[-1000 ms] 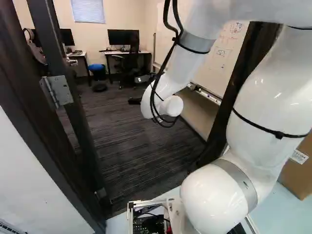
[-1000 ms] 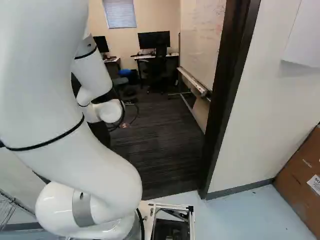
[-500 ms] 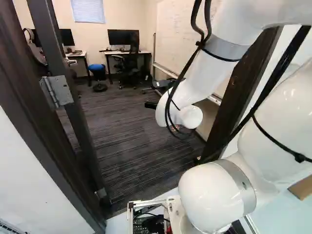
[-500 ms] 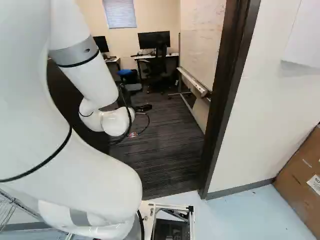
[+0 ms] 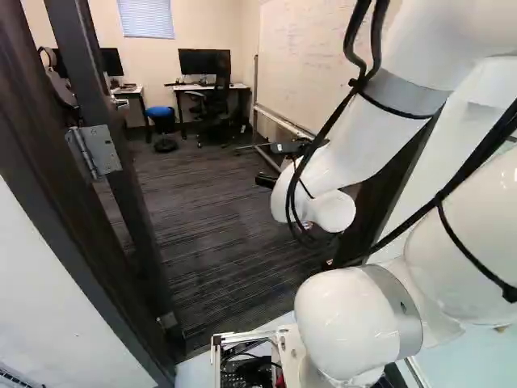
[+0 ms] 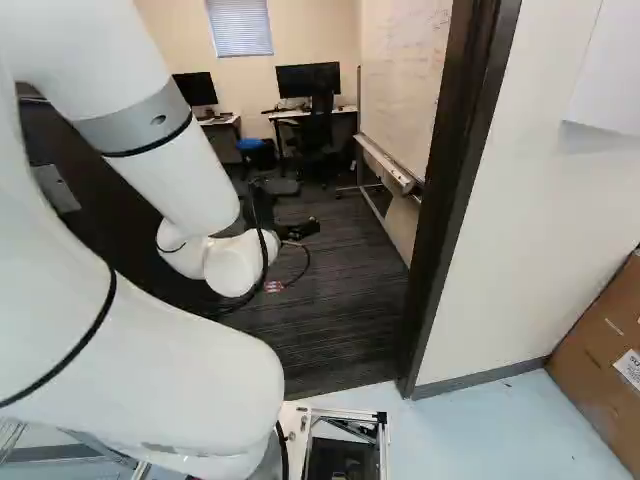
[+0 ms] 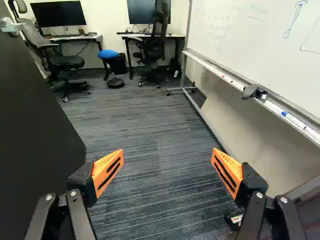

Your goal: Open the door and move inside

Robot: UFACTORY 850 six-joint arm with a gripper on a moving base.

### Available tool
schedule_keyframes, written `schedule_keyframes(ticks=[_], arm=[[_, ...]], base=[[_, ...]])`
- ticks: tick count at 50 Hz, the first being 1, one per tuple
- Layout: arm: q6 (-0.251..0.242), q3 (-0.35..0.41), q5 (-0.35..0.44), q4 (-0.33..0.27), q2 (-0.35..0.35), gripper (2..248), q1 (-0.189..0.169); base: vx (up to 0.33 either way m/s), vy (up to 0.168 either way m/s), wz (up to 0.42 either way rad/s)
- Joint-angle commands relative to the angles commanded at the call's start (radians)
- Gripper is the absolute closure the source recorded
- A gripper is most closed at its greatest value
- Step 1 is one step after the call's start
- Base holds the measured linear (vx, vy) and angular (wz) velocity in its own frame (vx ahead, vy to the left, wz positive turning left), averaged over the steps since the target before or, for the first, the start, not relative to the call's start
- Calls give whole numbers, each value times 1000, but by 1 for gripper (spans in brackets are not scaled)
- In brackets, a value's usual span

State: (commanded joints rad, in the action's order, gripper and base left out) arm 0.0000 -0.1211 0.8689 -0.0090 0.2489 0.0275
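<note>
Door was open, entry was left

The door (image 7: 35, 125) stood open beside the jaws (image 7: 167, 156), which were wide apart and empty. Opening looked done; driving the base (image 6: 345, 413) inside remained. The count: one door, one handle (image 7: 11, 27) beyond the jaws; ahead of them two counters (image 7: 92, 37), two monitors (image 7: 58, 13), two chairs (image 7: 67, 61), one stool (image 7: 107, 53); one whiteboard (image 7: 240, 45) across from the door.

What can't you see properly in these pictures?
Door: wrist view, partly cut off by the picture's edge.
Small writing on the whiteboard: wrist view, too faint.
Most of the gripper: left base view, behind the arm.
Cardboard box: right base view, cut off by the edge.
</note>
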Motion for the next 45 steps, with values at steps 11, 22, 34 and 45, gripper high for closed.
schedule_keyframes(ticks=[11,22,34,45], arm=[[0,23,3,6,21,3,-19],[0,33,4,9,30,3,-27],[0,34,4,9,30,3,-28],[0,34,4,9,30,3,-28]], base=[[0,0,0],[0,0,0],[0,0,0],[0,0,0]])
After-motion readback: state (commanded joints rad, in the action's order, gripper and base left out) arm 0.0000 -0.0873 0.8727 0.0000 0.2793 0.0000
